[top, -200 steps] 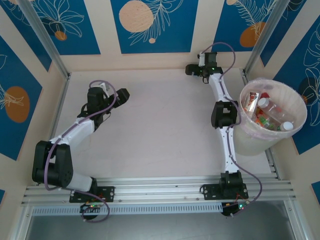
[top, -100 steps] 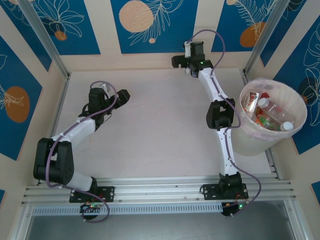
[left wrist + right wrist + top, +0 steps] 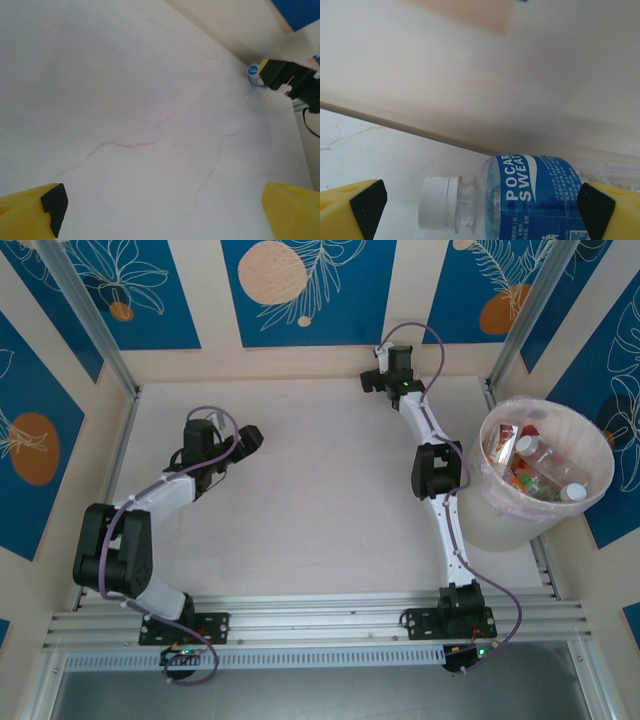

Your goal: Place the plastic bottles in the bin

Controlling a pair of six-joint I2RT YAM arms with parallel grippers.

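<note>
A clear plastic bottle with a blue label and a white cap lies on its side against the foot of the back wall. My right gripper is open around it, one finger beyond the cap, the other at the body. From above, the right gripper is stretched to the far wall. The left gripper hovers open over bare table at the left, with nothing between its fingers. Several bottles lie in the bin at the right. The left wrist view catches one end of the bottle beside the right gripper.
The back wall rises right behind the bottle. Metal frame posts stand at the far corners. The bin sits close beside the right arm's elbow. The pale marbled tabletop spreads between the two arms.
The right gripper swung left along the back wall, then came back a little to the right, and opened slightly wider. The left arm's elbow shifted slightly; its gripper stayed open.
</note>
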